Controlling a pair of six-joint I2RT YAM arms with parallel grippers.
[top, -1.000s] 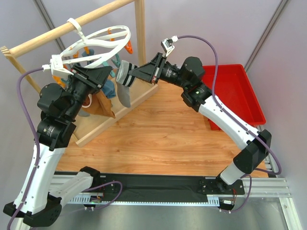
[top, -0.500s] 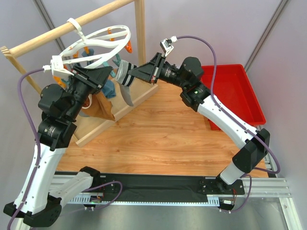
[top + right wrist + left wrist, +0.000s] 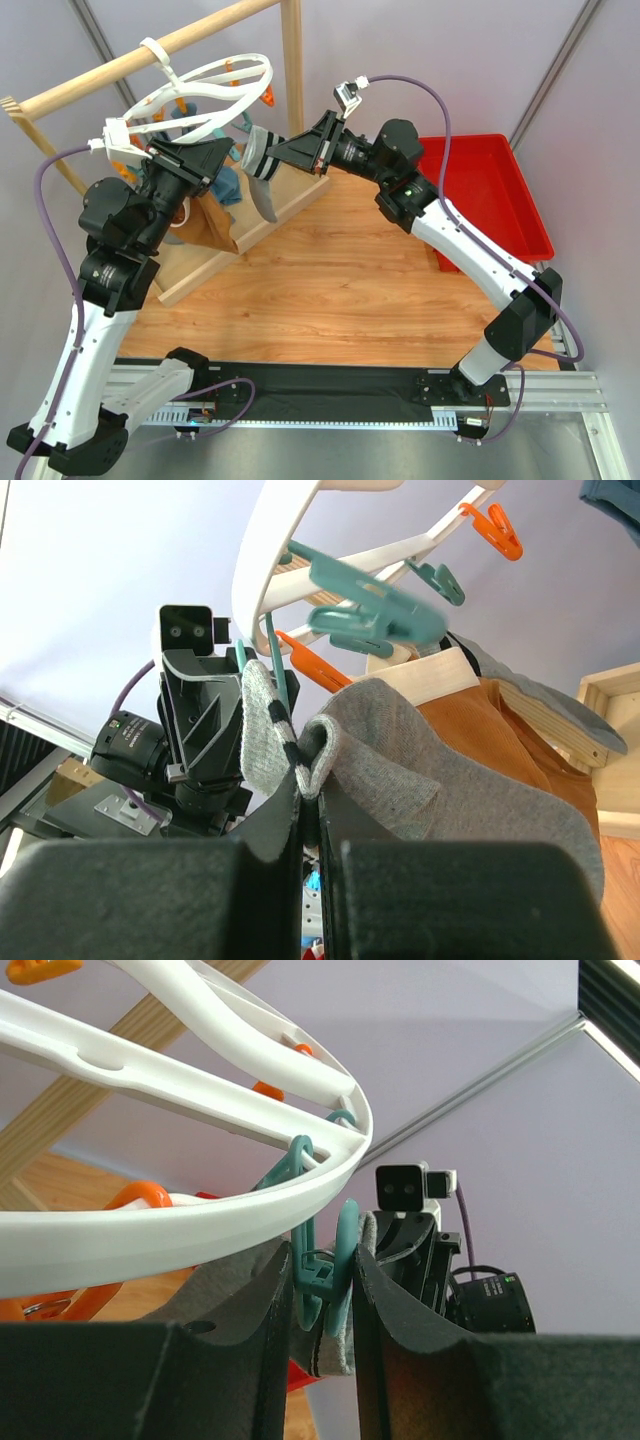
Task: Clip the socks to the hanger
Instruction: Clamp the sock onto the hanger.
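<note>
The white ring hanger [image 3: 205, 95] hangs from the wooden rail, with teal and orange clips under it. My left gripper [image 3: 232, 160] is shut on a teal clip [image 3: 325, 1270] at the ring's rim [image 3: 200, 1220] and squeezes it between its pads. My right gripper [image 3: 270, 155] is shut on the striped cuff of a grey sock [image 3: 262, 190] and holds that cuff up against the clip. The cuff shows between the left fingers [image 3: 340, 1345]. In the right wrist view the sock [image 3: 430, 770] drapes from the gripper [image 3: 310, 800]. A second grey sock shows behind the brown cloth.
The wooden rail frame [image 3: 150, 55] stands at the back left, with a brown tote bag [image 3: 210, 225] and a teal-blue cloth [image 3: 228, 185] hanging inside it. A red bin [image 3: 490, 190] sits at the right. More teal clips [image 3: 370, 615] and orange clips [image 3: 495, 530] dangle from the ring.
The right gripper with the sock has shifted very slightly at the clip. The left gripper stays shut on the clip.
</note>
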